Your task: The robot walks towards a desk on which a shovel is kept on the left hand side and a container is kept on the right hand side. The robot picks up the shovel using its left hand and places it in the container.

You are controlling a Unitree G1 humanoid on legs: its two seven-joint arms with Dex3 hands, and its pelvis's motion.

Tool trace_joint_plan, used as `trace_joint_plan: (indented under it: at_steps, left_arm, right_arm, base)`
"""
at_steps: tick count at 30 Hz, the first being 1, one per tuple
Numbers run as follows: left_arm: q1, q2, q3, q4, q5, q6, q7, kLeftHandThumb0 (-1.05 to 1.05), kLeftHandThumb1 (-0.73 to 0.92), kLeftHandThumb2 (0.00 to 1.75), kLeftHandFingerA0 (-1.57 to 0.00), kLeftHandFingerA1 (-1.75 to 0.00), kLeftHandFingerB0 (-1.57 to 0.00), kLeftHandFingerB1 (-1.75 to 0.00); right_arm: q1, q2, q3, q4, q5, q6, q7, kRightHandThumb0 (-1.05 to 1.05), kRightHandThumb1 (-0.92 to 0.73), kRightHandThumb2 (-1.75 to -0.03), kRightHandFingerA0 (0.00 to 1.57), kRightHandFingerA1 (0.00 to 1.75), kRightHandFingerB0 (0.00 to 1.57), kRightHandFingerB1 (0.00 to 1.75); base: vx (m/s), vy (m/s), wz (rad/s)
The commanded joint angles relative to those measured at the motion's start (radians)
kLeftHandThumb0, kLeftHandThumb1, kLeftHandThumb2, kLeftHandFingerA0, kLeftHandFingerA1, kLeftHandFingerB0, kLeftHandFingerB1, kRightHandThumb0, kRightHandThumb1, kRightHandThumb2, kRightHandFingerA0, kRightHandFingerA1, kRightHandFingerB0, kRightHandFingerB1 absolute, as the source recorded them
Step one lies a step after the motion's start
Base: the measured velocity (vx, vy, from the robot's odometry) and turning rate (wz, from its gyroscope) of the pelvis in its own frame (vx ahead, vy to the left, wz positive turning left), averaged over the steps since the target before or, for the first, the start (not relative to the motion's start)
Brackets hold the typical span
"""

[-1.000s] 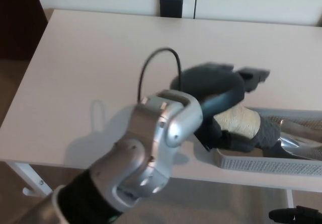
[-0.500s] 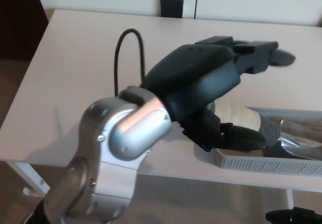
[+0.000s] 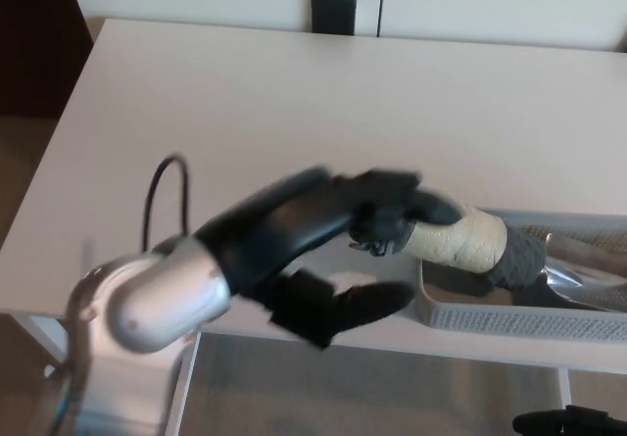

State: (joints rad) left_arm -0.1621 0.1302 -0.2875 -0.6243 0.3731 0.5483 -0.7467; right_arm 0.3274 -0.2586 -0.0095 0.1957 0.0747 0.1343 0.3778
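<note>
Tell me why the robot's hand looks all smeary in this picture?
In the head view, the left robot hand is motion-blurred, so its fingers look smudged and I can't tell whether they're open; the shovel handle and the container rim look sharper, and the desk is evenly lit with little glare.
</note>
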Motion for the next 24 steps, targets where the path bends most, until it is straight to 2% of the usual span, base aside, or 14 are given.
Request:
trace_joint_plan:
  at_steps: [1,2,4,5,9,10,11,12,13,14,20,21,22,24]
  left_arm:
    - [0.544,0.207,0.662,-0.260,-1.313,-0.125,-0.696,-1.05,0.62,1.13,-0.43,-0.44,-0.42,-0.42]
    - [0.534,0.266,0.704,-0.264,-1.316,-0.077,-0.727,-1.05,0.83,0.68,-0.49,-0.35,-0.47,-0.34]
    - [0.566,0.281,0.747,-0.259,-1.363,-0.064,-0.727,-1.05,0.84,0.67,-0.51,-0.38,-0.49,-0.35]
    - [0.565,0.301,0.763,-0.260,-1.366,-0.054,-0.736,-1.04,0.62,1.16,-0.46,-0.47,-0.40,-0.41]
    - [0.582,0.303,0.775,-0.235,-1.397,-0.059,-0.759,-1.04,0.65,1.15,-0.46,-0.48,-0.40,-0.42]
    - [0.583,0.300,0.764,-0.224,-1.391,-0.058,-0.775,-1.05,0.84,0.68,-0.47,-0.37,-0.47,-0.34]
    - [0.585,0.311,0.767,-0.220,-1.371,-0.056,-0.792,-1.02,0.60,1.16,-0.44,-0.47,-0.35,-0.40]
    - [0.593,0.331,0.778,-0.220,-1.332,-0.059,-0.811,-1.05,0.85,0.69,-0.48,-0.37,-0.46,-0.34]
    - [0.613,0.337,0.793,-0.215,-1.296,-0.069,-0.817,-1.05,0.83,0.67,-0.47,-0.37,-0.47,-0.35]
    - [0.644,0.329,0.810,-0.198,-1.248,-0.085,-0.820,-1.04,0.64,1.19,-0.34,-0.42,-0.33,-0.40]
    - [0.789,0.266,0.656,-0.013,-0.864,-0.313,-0.751,-0.98,0.74,1.17,-0.27,-0.43,-0.33,-0.44]
    - [0.808,0.282,0.628,0.043,-0.783,-0.359,-0.719,-0.89,0.89,0.68,-0.36,-0.33,-0.39,-0.33]
    - [0.823,0.308,0.578,0.098,-0.674,-0.415,-0.661,-0.87,0.77,1.16,-0.27,-0.46,-0.30,-0.46]
    - [0.825,0.332,0.525,0.153,-0.580,-0.456,-0.591,-0.85,0.78,1.15,-0.27,-0.47,-0.31,-0.47]
  right_arm:
    - [0.022,-0.028,0.005,0.087,-0.042,-0.049,-0.015,-0.25,-0.53,-0.55,0.73,0.56,0.59,0.50]
    - [0.022,-0.029,0.005,0.090,-0.043,-0.051,-0.016,-0.26,-0.53,-0.55,0.73,0.56,0.59,0.50]
    - [0.020,-0.026,0.001,0.092,-0.035,-0.043,-0.013,-0.25,-0.53,-0.55,0.72,0.56,0.60,0.50]
    - [0.021,-0.026,-0.001,0.089,-0.032,-0.037,-0.013,-0.24,-0.54,-0.55,0.72,0.56,0.60,0.50]
    - [0.032,-0.029,-0.001,0.070,-0.031,-0.033,-0.012,-0.23,-0.54,-0.55,0.72,0.55,0.58,0.49]
    - [0.028,-0.027,-0.004,0.076,-0.026,-0.032,-0.009,-0.24,-0.54,-0.55,0.71,0.56,0.58,0.50]
    - [0.026,-0.028,-0.003,0.078,-0.028,-0.033,-0.008,-0.24,-0.54,-0.55,0.70,0.55,0.58,0.50]
    - [0.027,-0.031,0.000,0.074,-0.032,-0.036,-0.008,-0.24,-0.54,-0.55,0.70,0.55,0.58,0.50]
    - [0.026,-0.030,0.001,0.071,-0.032,-0.037,-0.009,-0.24,-0.53,-0.55,0.70,0.55,0.59,0.50]
    - [0.023,-0.029,0.001,0.066,-0.033,-0.032,-0.012,-0.24,-0.54,-0.55,0.70,0.55,0.59,0.50]
    - [0.030,-0.024,0.002,0.063,-0.038,-0.022,-0.026,-0.23,-0.55,-0.55,0.72,0.54,0.60,0.49]
    - [0.030,-0.025,0.003,0.069,-0.040,-0.031,-0.026,-0.23,-0.55,-0.55,0.73,0.54,0.60,0.49]
    - [0.029,-0.026,0.004,0.069,-0.040,-0.032,-0.023,-0.23,-0.55,-0.56,0.72,0.54,0.59,0.49]
    - [0.027,-0.027,0.003,0.071,-0.038,-0.033,-0.021,-0.22,-0.56,-0.56,0.71,0.54,0.59,0.49]
  base:
    - [0.00,0.000,0.00]
    - [0.00,0.000,0.00]
    - [0.00,0.000,0.00]
    - [0.00,0.000,0.00]
    - [0.00,0.000,0.00]
    - [0.00,0.000,0.00]
    - [0.00,0.000,0.00]
    - [0.00,0.000,0.00]
    - [0.00,0.000,0.00]
    - [0.00,0.000,0.00]
    - [0.00,0.000,0.00]
    - [0.00,0.000,0.00]
    - [0.00,0.000,0.00]
    - [0.00,0.000,0.00]
